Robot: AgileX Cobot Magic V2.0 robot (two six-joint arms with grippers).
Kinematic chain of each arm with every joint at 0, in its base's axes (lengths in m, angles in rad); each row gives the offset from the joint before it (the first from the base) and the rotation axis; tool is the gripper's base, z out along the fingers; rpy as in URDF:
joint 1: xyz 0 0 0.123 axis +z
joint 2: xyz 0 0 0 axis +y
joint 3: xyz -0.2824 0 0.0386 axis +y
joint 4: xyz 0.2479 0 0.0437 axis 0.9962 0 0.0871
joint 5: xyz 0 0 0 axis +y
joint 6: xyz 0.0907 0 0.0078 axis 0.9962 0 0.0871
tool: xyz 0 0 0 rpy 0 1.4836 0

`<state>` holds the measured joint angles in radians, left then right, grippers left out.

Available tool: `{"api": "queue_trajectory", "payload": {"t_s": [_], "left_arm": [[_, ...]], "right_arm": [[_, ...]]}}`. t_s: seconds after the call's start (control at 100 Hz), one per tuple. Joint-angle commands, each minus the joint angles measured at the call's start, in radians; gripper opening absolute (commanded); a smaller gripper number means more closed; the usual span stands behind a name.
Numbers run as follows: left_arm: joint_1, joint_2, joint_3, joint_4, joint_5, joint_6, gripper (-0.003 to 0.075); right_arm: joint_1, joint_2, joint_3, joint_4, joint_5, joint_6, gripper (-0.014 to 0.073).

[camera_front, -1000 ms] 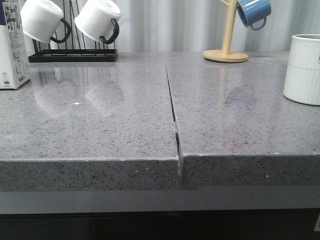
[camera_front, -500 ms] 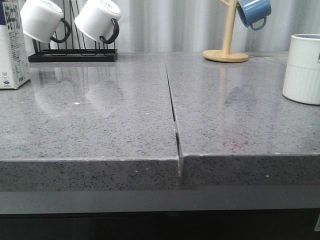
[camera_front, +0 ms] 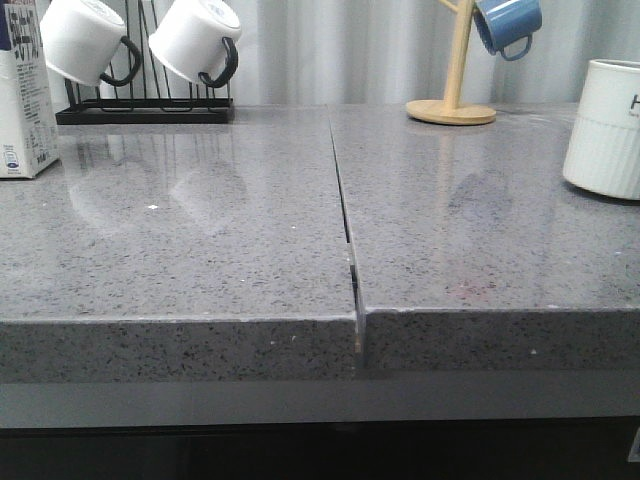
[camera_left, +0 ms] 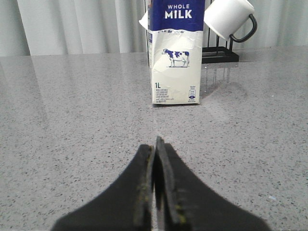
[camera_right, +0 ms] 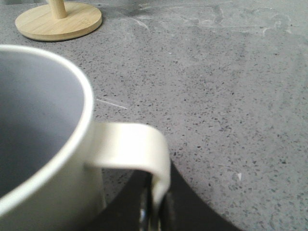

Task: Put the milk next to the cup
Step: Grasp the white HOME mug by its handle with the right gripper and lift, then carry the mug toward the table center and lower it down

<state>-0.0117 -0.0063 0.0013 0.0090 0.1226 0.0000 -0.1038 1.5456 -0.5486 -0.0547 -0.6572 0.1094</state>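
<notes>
At far right, the cup point(camera_front: 607, 128) has risen, right jaws clamping its handle point(camera_right: 139, 153); left jaws closed, empty.

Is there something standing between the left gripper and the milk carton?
Nothing visible. In the left wrist view only bare counter lies between the left gripper, fingers together, and the milk. The mug rack stands behind the carton, not in the path.
</notes>
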Motion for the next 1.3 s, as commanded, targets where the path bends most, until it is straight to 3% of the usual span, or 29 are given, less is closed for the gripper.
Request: {"api": "queue_trajectory", "payload": {"t_s": [0.0,0.44,0.76,1.11,1.29], "left_arm": [[0.001,-0.031,0.043,-0.009,-0.082,-0.008,-0.0021],[0.001,-0.031,0.043,-0.009,-0.082,-0.008,-0.0021],[0.001,-0.031,0.043,-0.009,-0.082,-0.008,-0.0021],[0.001,-0.031,0.043,-0.009,-0.082,-0.008,-0.0021],[0.001,-0.031,0.043,-0.009,-0.082,-0.008,-0.0021]], "right_arm": [[0.021,-0.058,-0.027,-0.005,-0.075,-0.002,-0.0069],[0.3,-0.15,-0.113,0.07,0.057,-0.008,-0.0064],[0.458,-0.01,-0.266,0.072,0.07,-0.008,-0.0061],[0.53,0.129,-0.352,0.072,0.063,-0.008,-0.0052],[0.53,0.141,-0.352,0.072,0.063,-0.008,-0.0002]]}}
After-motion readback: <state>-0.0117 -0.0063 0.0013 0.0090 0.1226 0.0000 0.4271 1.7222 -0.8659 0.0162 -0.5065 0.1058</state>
